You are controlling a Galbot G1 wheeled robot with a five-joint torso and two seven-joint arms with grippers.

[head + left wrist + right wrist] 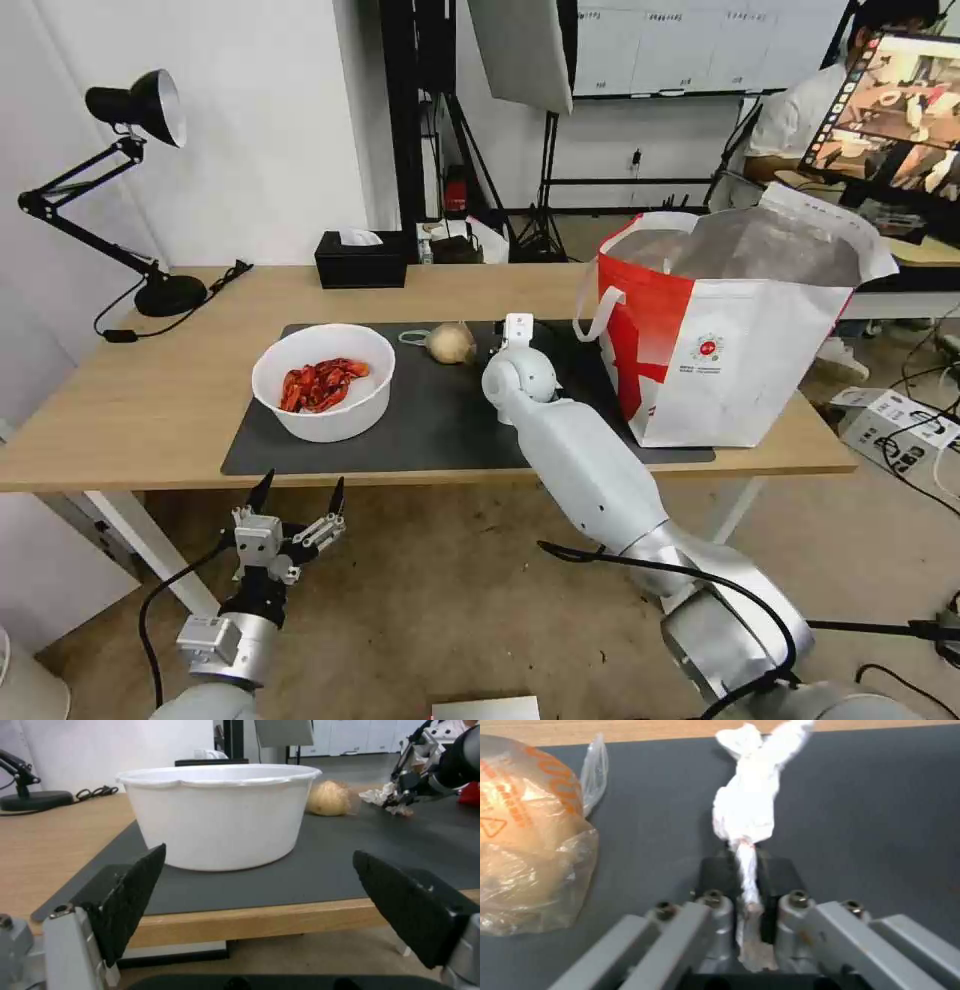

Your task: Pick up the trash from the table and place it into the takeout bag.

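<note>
The left pincer point(298, 497) hangs spread and empty before the light-wood desk's near edge, facing the white bowl of red crayfish shells point(323, 381). The right pincer point(743, 870) pinches the crumpled white tissue point(747, 806) on the dark grey mat point(440, 425), beside the plastic-wrapped beige ball point(451, 343). All three await the white-and-red foil-lined takeout bag point(730, 350). A black lamp point(130, 180) stands in the white-walled studio.
</note>
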